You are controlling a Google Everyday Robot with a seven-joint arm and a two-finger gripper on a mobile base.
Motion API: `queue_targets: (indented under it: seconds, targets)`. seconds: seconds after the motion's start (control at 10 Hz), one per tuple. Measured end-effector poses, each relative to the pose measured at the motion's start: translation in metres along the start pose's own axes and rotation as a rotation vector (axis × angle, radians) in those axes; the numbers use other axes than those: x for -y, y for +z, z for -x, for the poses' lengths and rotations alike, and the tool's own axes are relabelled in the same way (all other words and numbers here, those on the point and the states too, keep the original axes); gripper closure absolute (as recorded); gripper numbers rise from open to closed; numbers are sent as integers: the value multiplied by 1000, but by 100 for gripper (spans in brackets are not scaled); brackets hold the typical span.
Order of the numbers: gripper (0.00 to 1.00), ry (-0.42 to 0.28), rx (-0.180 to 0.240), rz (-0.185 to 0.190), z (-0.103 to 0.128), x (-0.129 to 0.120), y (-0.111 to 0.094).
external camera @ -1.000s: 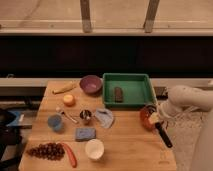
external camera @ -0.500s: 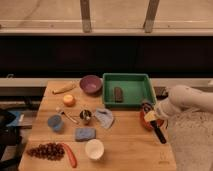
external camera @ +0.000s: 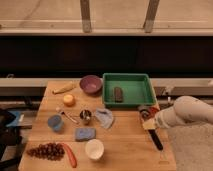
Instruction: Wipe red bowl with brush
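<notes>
Wooden table [external camera: 125, 145] carrying a green tray [external camera: 129, 80] at 1 o'clock. Red bowl [external camera: 149, 111] at 3 o'clock of the table, by the tray's corner. Gripper [external camera: 151, 120], at the bowl's 6 o'clock edge, clamped on the brush [external camera: 156, 139], handle trailing toward 5 o'clock.

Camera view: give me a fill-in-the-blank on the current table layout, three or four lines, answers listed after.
1. The claw, at the table's right edge, is shut on the ____.
2. The red bowl sits just below the green ____'s right corner.
3. The purple bowl sits to the ____ of the green tray.
4. The black handle points toward the table's ____ edge.

Answers: brush; tray; left; front
</notes>
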Motion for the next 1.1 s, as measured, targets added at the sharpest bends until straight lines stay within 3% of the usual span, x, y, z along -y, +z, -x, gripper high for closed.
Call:
queue_targets:
  seconds: [0.3,0.7,0.9,1.1]
  targets:
    - [100,51,-3,-9,-13,23,-2]
    - [100,74,-16,-22,8,55,-1]
    - [100,59,-15,-24,19,55,1]
    - [100,7,-23,-21,34,38,5]
